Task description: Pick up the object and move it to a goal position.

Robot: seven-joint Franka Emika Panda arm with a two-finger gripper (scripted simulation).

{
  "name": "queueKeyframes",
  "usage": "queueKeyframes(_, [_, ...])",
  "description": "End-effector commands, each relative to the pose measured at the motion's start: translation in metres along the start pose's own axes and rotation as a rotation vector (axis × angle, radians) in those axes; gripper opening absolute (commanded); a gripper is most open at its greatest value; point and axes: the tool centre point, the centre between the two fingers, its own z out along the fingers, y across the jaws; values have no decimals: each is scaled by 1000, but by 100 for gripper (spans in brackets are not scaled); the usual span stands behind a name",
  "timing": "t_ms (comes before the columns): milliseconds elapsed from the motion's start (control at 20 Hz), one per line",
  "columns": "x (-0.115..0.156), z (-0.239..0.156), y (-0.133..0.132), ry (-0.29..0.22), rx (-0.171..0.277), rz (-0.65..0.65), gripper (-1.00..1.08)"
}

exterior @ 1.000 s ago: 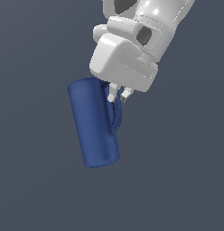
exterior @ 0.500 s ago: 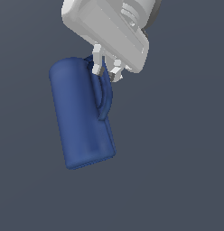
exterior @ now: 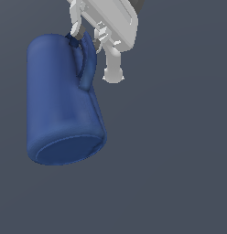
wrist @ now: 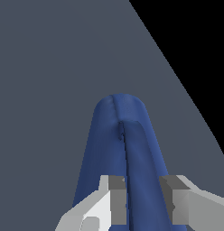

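Note:
The dark blue mug hangs in the air in the exterior view, its base turned down toward the camera and its loop handle up on the exterior view's right side. My gripper comes from above and is shut on the top of the handle. In the wrist view the mug stretches away from me, and the handle runs between my two grey fingers, with the gripper closed on it. The mug's mouth is hidden.
A plain dark grey floor lies below. In the wrist view the floor ends at a straight edge, with black beyond it.
My gripper has carried the mug upward and toward the exterior camera; both look larger and sit higher and further left in the view. The grip on the handle is unchanged.

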Motion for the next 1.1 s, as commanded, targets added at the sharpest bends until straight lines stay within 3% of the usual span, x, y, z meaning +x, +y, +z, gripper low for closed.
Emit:
queueKeyframes(0, [-2,-11,14,47,-25,17,-100])
queueKeyframes(500, [-11,-32,44,155,-77,58,-100])
queueKeyframes(1050, [-13,-35,48,173,-83,64,-100])
